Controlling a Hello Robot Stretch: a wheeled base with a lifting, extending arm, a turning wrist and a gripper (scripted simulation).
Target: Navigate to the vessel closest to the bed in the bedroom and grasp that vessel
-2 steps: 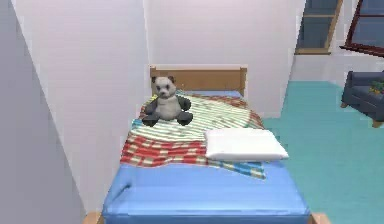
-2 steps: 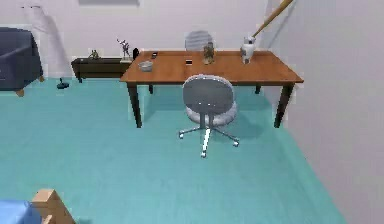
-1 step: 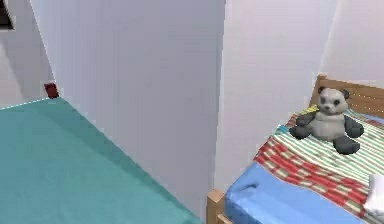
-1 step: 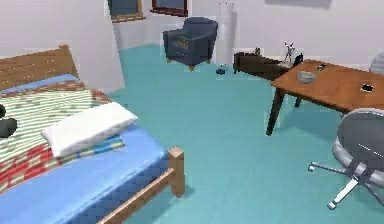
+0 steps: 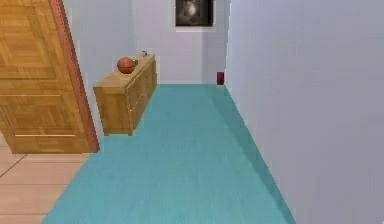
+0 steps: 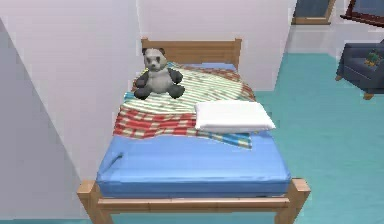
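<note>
- The small red thing at twelve o'clock may be a vessel, yet not the one nearest the bed: wrong target.
- Tool's state: cannot tell.

The wooden-framed bed, its mattress blue, stands with its headboard against the white wall.

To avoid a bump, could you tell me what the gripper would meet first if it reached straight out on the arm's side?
Probably the bed, its wooden footboard nearest, though height and depth are unclear.
</note>
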